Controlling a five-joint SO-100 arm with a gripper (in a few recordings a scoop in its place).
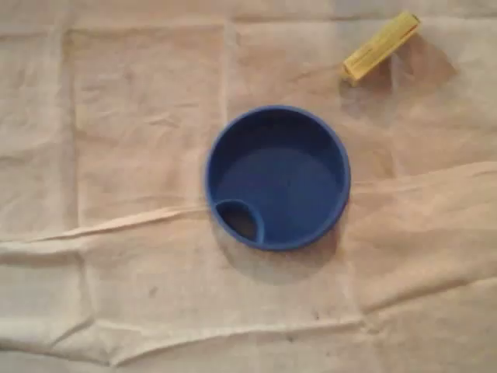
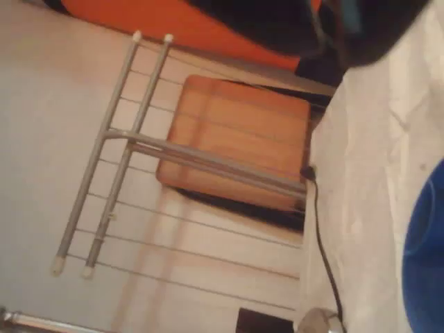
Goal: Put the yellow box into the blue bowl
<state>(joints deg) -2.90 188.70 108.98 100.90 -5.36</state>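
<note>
A slim yellow box [image 1: 380,47] lies tilted on the cloth at the upper right of the overhead view. The blue bowl [image 1: 277,177] sits in the middle of that view, below and left of the box, with a small round pocket at its lower left rim and nothing inside it. In the wrist view a curved slice of the blue bowl [image 2: 427,257] shows at the right edge. That view looks sideways past the table edge at the room.
A wrinkled beige cloth [image 1: 140,155] covers the table, with raised folds running across the lower half. In the wrist view a metal drying rack stands beyond the table with a wooden chair [image 2: 229,139] seat behind its wires, and a black cable [image 2: 320,243] hangs by the edge.
</note>
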